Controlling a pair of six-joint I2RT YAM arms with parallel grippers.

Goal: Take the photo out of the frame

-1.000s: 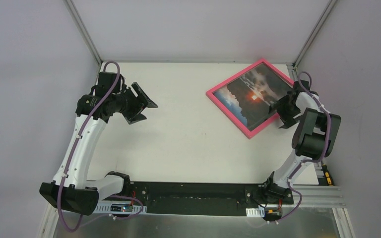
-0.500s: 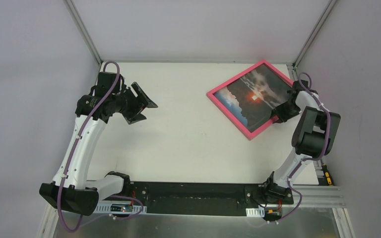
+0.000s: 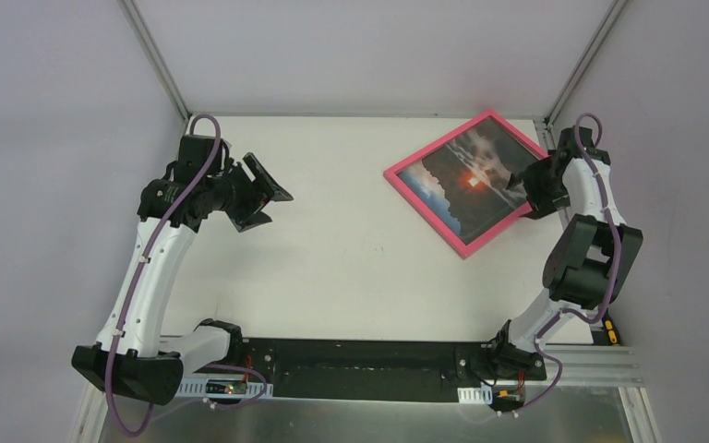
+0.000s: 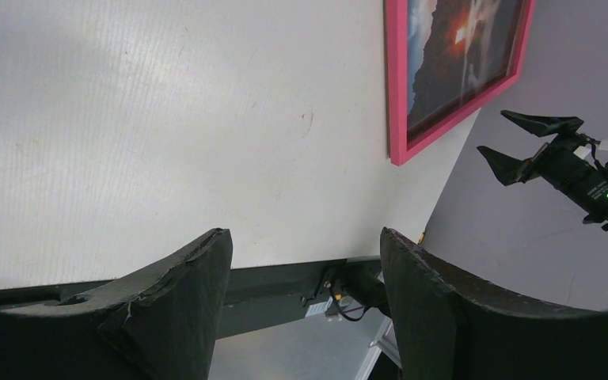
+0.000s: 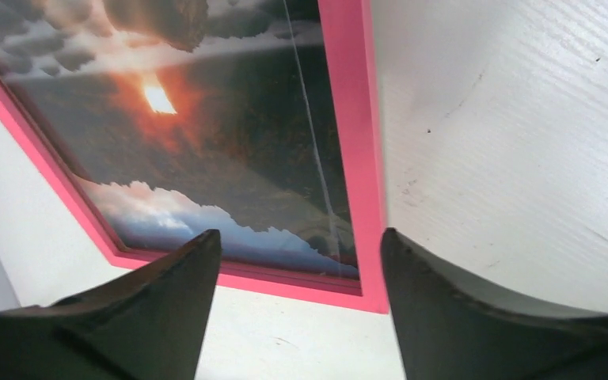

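At the near edge of the table [image 3: 351,268], a black bar [image 3: 360,355] is seen, and both arms are bolted to it. The left arm [image 3: 152,268] is stretched up the left side. The left jaws are held apart over a bare part of the table, with nothing between them. They are found well apart from the frame [image 5: 354,119].

Farther back, the right arm [image 3: 580,263] is bent toward the far right corner. The right jaws are spread apart too, and nothing is gripped by them. They are held by the frame's right corner. The frame is not touched.

The pink frame is laid flat at the far right of the table, turned like a diamond. The photo [image 3: 471,180] is seen inside it, face up, with an orange sun, dark clouds and blue sky.
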